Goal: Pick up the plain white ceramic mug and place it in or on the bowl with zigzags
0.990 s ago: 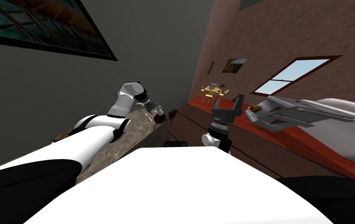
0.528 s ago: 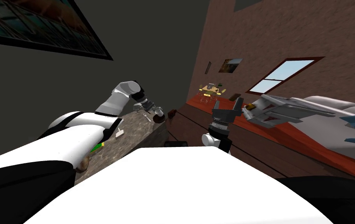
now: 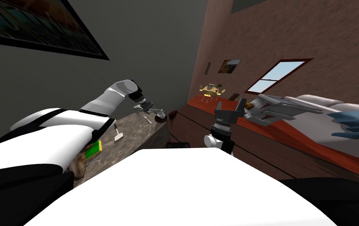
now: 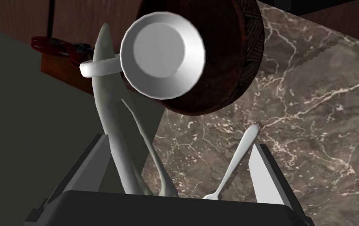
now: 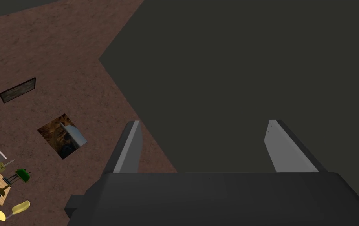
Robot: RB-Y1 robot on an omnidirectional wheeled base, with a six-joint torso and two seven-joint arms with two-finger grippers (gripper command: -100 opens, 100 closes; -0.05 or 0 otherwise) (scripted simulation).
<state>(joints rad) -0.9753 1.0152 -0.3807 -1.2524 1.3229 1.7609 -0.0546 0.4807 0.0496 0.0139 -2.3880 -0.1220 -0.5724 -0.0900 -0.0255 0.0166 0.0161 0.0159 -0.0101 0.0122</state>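
Marbled counter (image 4: pixel 312 117). Dark bowl (image 4: pixel 229 78) with a zigzag band sits at its edge. White mug (image 4: pixel 163 55) is in the bowl, mouth up, its handle crossing a pale curved utensil. Left gripper (image 3: pixel 149 108) above it, jaws spread. Right gripper (image 5: pixel 202 129) raised before the chest, jaws spread. Spoon (image 4: pixel 235 161) lies beside the bowl.

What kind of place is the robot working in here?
Probably a home kitchen or dining area: a marble-patterned counter with a dark bowl, a white mug and cutlery, and a small dining table far off by the brown wall.
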